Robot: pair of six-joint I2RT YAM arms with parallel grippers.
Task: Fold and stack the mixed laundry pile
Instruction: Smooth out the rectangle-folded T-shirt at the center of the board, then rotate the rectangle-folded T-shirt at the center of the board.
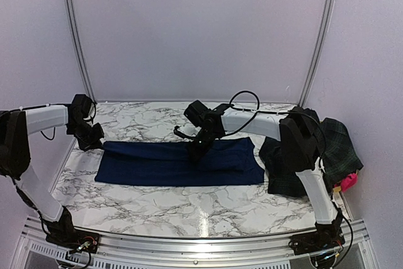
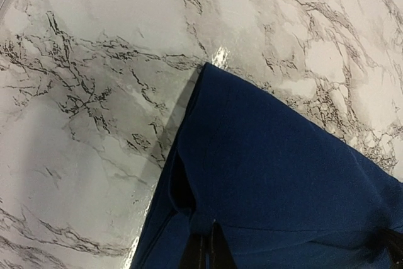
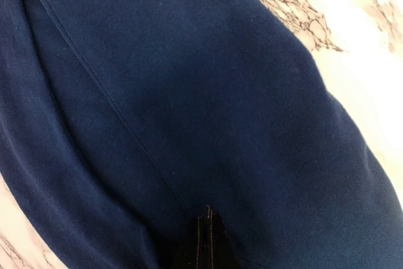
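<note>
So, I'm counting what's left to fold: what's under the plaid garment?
A pink piece shows at the near right edge of the plaid garment. Whatever else lies beneath is covered, and the right arm hides part of the garment.

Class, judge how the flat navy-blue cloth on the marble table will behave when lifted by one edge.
Probably floppy: the navy-blue cloth lies flat with soft creases, so it should drape. Likely light for its size. It may slide on the glossy marble table.
</note>
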